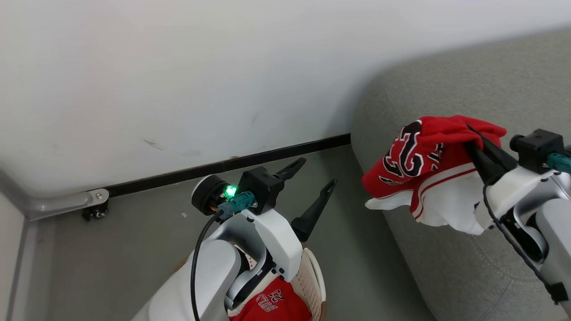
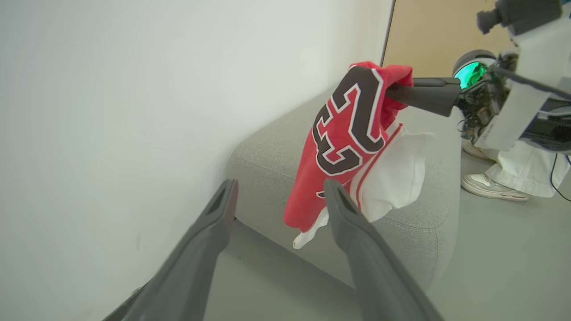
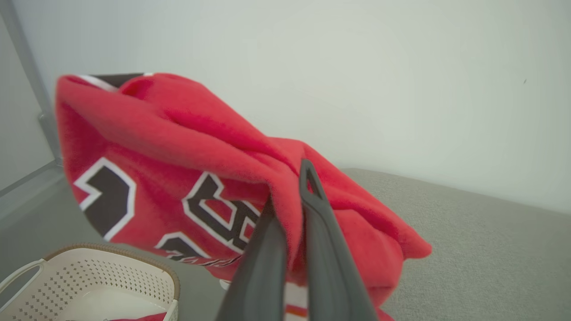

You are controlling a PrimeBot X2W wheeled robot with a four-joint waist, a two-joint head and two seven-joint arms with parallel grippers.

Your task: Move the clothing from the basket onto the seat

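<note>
My right gripper (image 1: 469, 130) is shut on a red "23" garment of the clothing (image 1: 424, 165), which hangs bunched with its white lining showing over the left end of the grey seat (image 1: 468, 80). The right wrist view shows the fingers (image 3: 312, 209) pinching the red fabric (image 3: 178, 147) above the seat (image 3: 468, 232). My left gripper (image 1: 319, 171) stands open and empty above the cream basket (image 1: 312, 276), where another red garment (image 1: 272, 305) lies. In the left wrist view the open gripper (image 2: 281, 183) points toward the hanging garment (image 2: 352, 129).
A white wall with a black skirting runs behind. A metal frame on a caster (image 1: 96, 207) stands at the far left. A person's shoes (image 2: 486, 185) and white trousers are on the floor beyond the seat. The basket's rim (image 3: 89, 249) lies below the held garment.
</note>
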